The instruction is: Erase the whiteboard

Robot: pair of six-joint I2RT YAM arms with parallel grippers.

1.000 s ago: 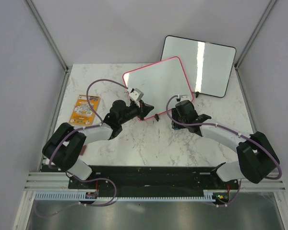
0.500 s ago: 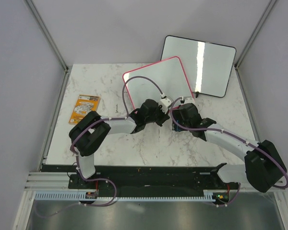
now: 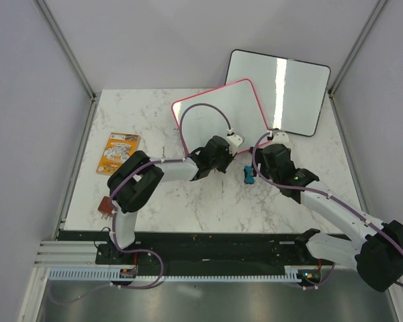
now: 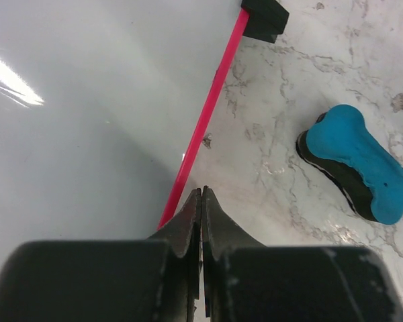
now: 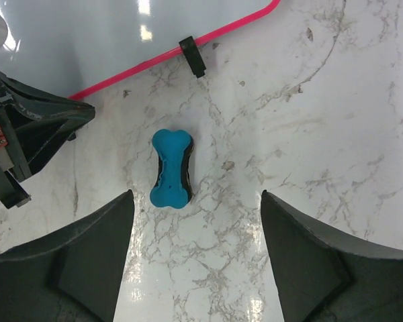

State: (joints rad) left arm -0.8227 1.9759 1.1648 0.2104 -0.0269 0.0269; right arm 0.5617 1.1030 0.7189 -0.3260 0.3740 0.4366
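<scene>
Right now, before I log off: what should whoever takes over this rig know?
left gripper: shut, empty, tips at the whiteboard's near pink edge.
right gripper: open, above the blue eraser, not gripping it.
The eraser lies on the table just in front of the whiteboard, apart from it.
Done: no writing is discernible from here.
Left: grasp the eraser, wipe, check.
</scene>
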